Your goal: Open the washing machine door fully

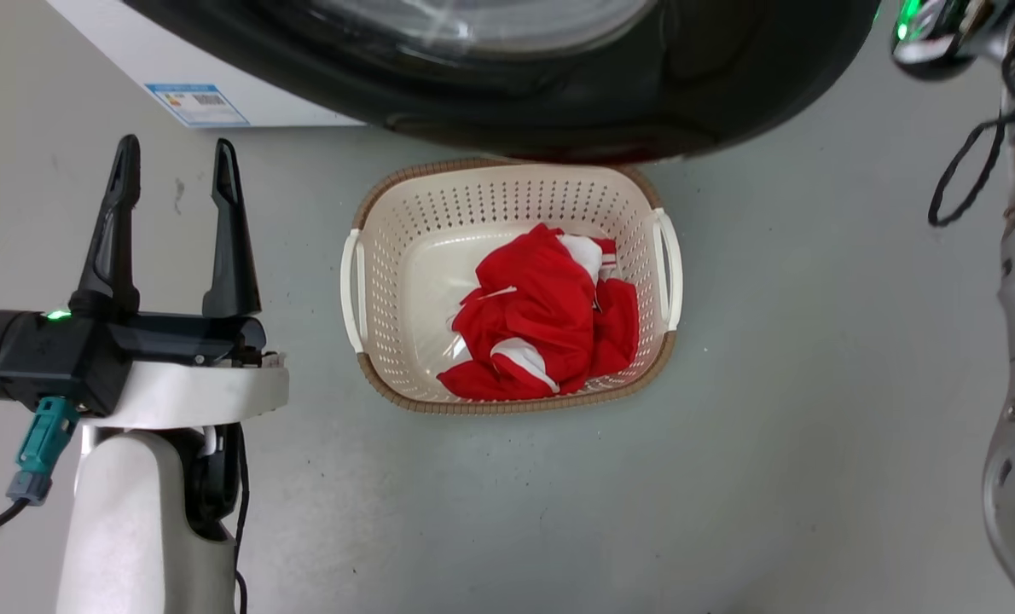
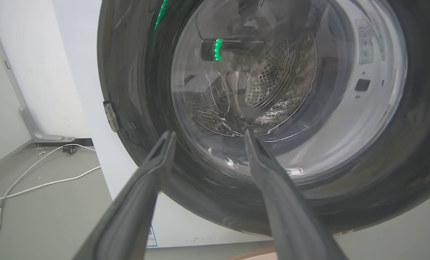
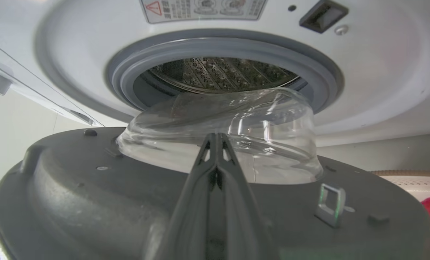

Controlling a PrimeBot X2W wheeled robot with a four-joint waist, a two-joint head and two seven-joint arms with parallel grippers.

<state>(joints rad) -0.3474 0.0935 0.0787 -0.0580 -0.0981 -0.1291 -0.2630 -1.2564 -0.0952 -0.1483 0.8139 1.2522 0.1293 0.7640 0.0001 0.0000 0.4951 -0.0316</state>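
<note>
Standing ajar is the washing machine door [image 3: 74, 187]; right tool [image 3: 216, 139] (inner side) clenched empty, left tool [image 1: 175, 158] released.

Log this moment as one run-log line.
washing machine door partly open | right gripper shut, at door's inner side | left gripper open, empty | laundry basket below door

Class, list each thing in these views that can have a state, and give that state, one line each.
washing machine door: open, unlatched
washing machine: drum mouth uncovered
left gripper: open, empty
right gripper: shut
laundry basket: upright, not empty
red cloth: crumpled, in the basket
</note>
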